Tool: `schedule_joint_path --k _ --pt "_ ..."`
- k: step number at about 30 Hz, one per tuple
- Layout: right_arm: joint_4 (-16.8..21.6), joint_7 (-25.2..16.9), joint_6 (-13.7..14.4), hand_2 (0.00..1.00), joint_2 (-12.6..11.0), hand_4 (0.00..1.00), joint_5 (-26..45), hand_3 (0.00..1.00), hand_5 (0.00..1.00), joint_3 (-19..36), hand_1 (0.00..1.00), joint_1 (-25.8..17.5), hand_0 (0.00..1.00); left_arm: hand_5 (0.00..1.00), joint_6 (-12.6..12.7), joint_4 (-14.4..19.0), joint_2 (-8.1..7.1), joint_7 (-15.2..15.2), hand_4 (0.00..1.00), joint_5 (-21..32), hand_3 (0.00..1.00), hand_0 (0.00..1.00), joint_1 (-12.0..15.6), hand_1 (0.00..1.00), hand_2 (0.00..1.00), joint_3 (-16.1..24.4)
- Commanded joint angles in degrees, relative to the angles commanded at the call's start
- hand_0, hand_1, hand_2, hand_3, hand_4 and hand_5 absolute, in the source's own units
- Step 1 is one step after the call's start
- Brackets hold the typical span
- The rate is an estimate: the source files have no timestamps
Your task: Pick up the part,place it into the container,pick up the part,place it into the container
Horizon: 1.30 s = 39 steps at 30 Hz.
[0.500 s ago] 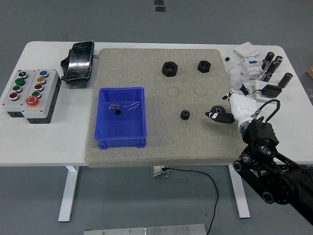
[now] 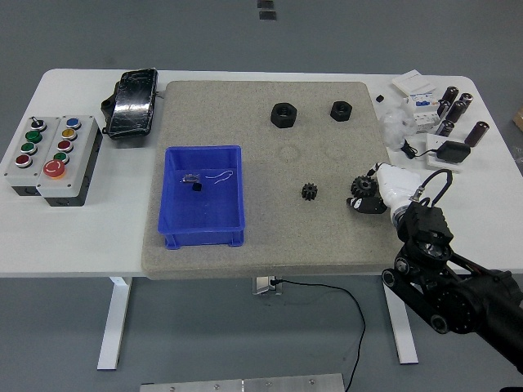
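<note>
Head view: right hand [image 2: 369,194] low over the mat's [image 2: 245,122] right edge, fingers half open round a black gear [image 2: 360,184]. Second gear [image 2: 310,193] lies free mid-mat, between hand and blue bin [image 2: 167,200]. Two black hex nuts [image 2: 283,115] at the far side. Button box [image 2: 51,158] on table left.
</note>
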<state>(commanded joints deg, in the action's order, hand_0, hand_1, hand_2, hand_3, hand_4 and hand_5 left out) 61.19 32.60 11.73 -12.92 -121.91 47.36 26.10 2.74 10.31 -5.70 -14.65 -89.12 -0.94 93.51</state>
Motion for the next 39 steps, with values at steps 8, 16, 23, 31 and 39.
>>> schedule_joint_path --k 8,16,23,31,39 --pt "-1.25 -1.34 3.30 0.612 0.35 0.497 0.65 0.681 0.176 -0.54 0.554 0.10 0.357 0.354 -0.05 0.00 0.31 -0.01 0.693 -0.20 0.601 0.663 0.07 0.632 0.549 0.02" --pt "-1.70 -2.58 6.51 0.598 0.43 0.497 1.32 0.679 0.190 -1.53 0.539 0.09 0.345 0.351 -0.06 0.00 0.34 0.11 0.692 -0.14 0.601 0.663 0.01 0.632 0.550 -0.16" --pt "0.45 -2.89 8.58 0.586 0.28 0.512 1.54 0.674 0.218 -2.77 0.530 0.29 0.334 0.351 -0.07 0.00 0.42 0.11 0.692 -0.10 0.601 0.663 0.04 0.631 0.549 -0.24" --pt "8.14 -2.80 10.87 0.584 1.62 0.515 2.48 0.674 0.236 -8.63 0.531 3.79 0.334 0.351 -0.07 0.00 0.40 -0.22 0.692 -0.89 0.601 0.663 0.09 0.631 0.549 0.40" --pt "13.38 -2.63 11.33 0.621 4.78 0.552 3.56 0.677 0.284 -17.60 0.556 9.17 0.430 0.353 -0.14 0.00 0.40 -0.35 0.692 -1.35 0.601 0.663 0.00 0.632 0.549 0.55"
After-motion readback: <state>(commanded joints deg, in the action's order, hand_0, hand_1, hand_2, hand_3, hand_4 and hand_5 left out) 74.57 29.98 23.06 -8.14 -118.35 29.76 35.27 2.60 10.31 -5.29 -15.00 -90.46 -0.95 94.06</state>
